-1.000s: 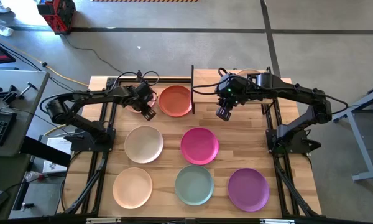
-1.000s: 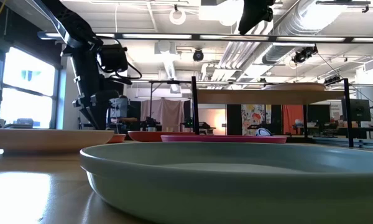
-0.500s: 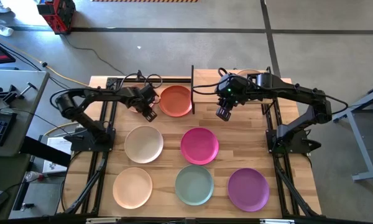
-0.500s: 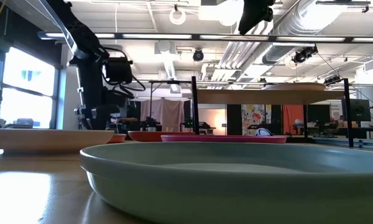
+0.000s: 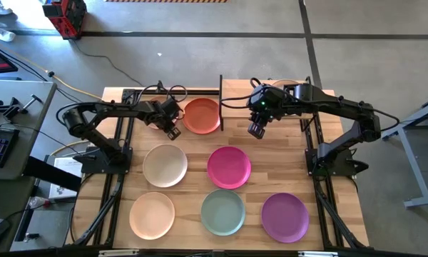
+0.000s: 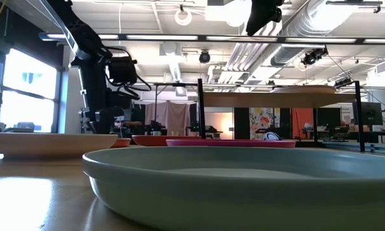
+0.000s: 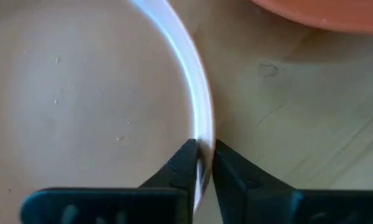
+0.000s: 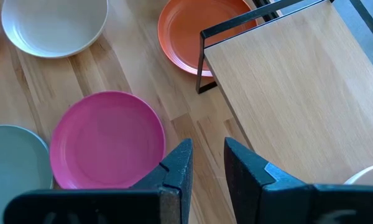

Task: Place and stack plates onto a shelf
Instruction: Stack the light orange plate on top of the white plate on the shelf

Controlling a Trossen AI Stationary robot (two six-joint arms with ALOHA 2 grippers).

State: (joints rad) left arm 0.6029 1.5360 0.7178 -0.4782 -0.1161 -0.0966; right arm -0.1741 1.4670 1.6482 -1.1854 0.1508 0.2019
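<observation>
Seven plates lie flat on the slatted tabletop: orange-red (image 5: 201, 116), pinkish, cream (image 5: 165, 165), magenta (image 5: 229, 167), peach (image 5: 152, 215), pale green (image 5: 222, 212) and purple (image 5: 284, 217). My left gripper (image 5: 172, 133) is down at the pinkish plate's rim and shut on it. The shelf (image 8: 286, 93), a pale board on black posts, stands at the far edge right of the orange-red plate. My right gripper (image 5: 255, 130) hangs high over the shelf's near edge, open, with nothing between its fingers (image 8: 180, 165). My left gripper pinches the pinkish plate's rim (image 7: 202, 134) at the plate's near right side. One finger (image 7: 185, 163) stands inside the plate and the other outside. The fingers come steeply from above. The plate lies flat on the tabletop.
A white plate's edge (image 8: 368, 175) shows on the shelf board in the right wrist view. The shelf's black post (image 5: 221, 100) stands close beside the orange-red plate. Bare planks (image 5: 285, 160) lie between the magenta plate and the right arm's base.
My left gripper has sunk toward the pinkish plate's rim and has closed on it. The plate lies where it was. My right arm has kept still.
</observation>
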